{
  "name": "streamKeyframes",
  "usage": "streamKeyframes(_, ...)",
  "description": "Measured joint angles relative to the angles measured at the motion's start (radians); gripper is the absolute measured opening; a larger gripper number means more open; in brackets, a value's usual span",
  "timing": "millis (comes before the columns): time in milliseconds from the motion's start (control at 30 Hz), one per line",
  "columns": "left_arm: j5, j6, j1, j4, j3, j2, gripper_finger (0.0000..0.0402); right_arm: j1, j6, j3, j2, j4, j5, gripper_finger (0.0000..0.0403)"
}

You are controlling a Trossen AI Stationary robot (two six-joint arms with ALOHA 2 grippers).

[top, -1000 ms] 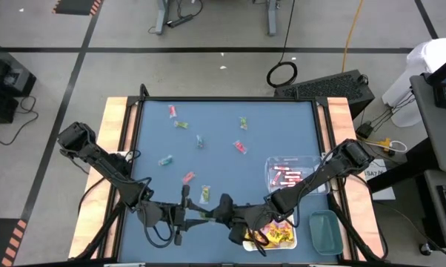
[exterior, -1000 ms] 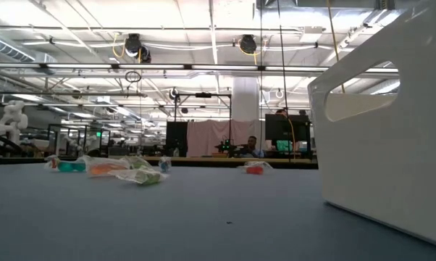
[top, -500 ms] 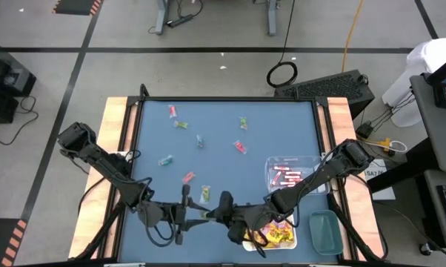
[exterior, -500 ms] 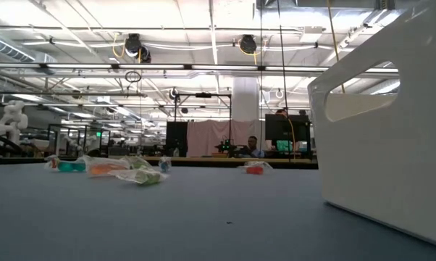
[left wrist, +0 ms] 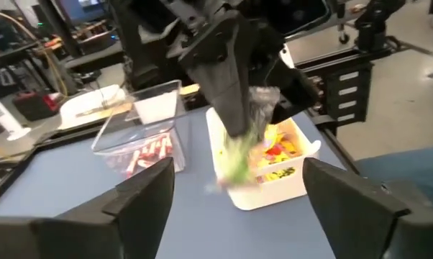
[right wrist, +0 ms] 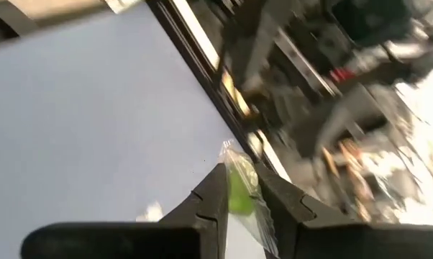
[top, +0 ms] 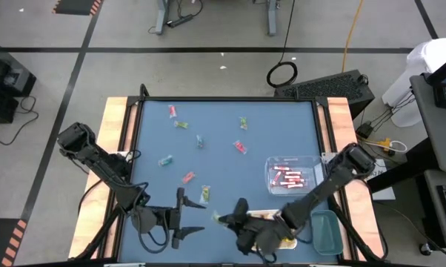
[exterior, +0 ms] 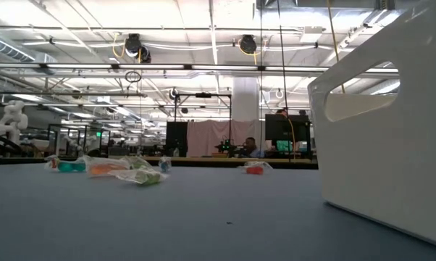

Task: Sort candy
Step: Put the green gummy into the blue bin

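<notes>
While pinching a green candy just beside the white tray, right gripper narrow; left gripper near, fingers wide, empty.

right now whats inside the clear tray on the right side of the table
The clear tray holds thin pink-red sticks, lying loosely together. How many there are, or whether anything lies beneath them, cannot be told.

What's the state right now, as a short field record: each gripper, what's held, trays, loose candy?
left gripper: open, empty, near table's front edge
right gripper: shut on green candy
held candy position: near the white tray of yellow candy
clear tray: holds pink-red sticks, right side
green-tinted tray: front right corner, contents cannot tell
loose candy: several pieces scattered across the blue table
</notes>
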Motion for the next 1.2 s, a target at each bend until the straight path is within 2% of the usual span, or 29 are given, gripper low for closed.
streamKeyframes(133, -0.012, -0.007, -0.005, -0.027, 0.0, 0.0, 0.0312, 0.079, 0.07, 0.0, 0.0, -0.071, 0.225, 0.0054)
streamKeyframes(333, -0.012, -0.081, 0.016, -0.111, 0.0, 0.0, 0.0313, 0.202, 0.224, 0.0, 0.0, -0.253, 0.467, 0.0054)
streamKeyframes(400, -0.014, -0.102, 0.027, -0.12, 0.0, 0.0, 0.0313, 0.247, 0.199, 0.0, -0.003, -0.306, 0.595, 0.0054)
streamKeyframes(467, -0.014, -0.113, 0.036, -0.119, 0.0, 0.001, 0.0313, 0.293, 0.109, -0.001, -0.023, -0.308, 0.775, 0.0054)
streamKeyframes(500, -0.014, -0.114, 0.04, -0.117, 0.0, 0.001, 0.0313, 0.315, 0.081, -0.001, -0.045, -0.313, 0.822, 0.0054)
streamKeyframes(567, -0.014, -0.113, 0.046, -0.116, 0.0, 0.001, 0.0313, 0.355, 0.117, 0.002, -0.109, -0.366, 0.831, 0.0054)
streamKeyframes(667, -0.012, -0.114, 0.056, -0.111, 0.0, 0.001, 0.0313, 0.395, 0.328, 0.003, -0.2, -0.432, 0.832, 0.0054)
streamKeyframes(767, -0.007, -0.114, 0.065, -0.105, 0.0, 0.001, 0.0313, 0.408, 0.624, 0.003, -0.275, -0.608, 0.763, 0.0054)
streamKeyframes(933, -0.001, -0.114, 0.07, -0.103, 0.0, 0.001, 0.0313, 0.375, 1.196, 0.003, -0.362, -1.014, 0.477, 0.0054)
streamKeyframes(1033, -0.001, -0.114, 0.07, -0.104, 0.0, 0.001, 0.0313, 0.319, 1.492, 0.003, -0.387, -1.205, 0.234, 0.0054)
streamKeyframes(1200, -0.001, -0.114, 0.072, -0.104, 0.0, 0.001, 0.0313, 0.258, 1.695, 0.003, -0.395, -1.327, -0.182, 0.0054)
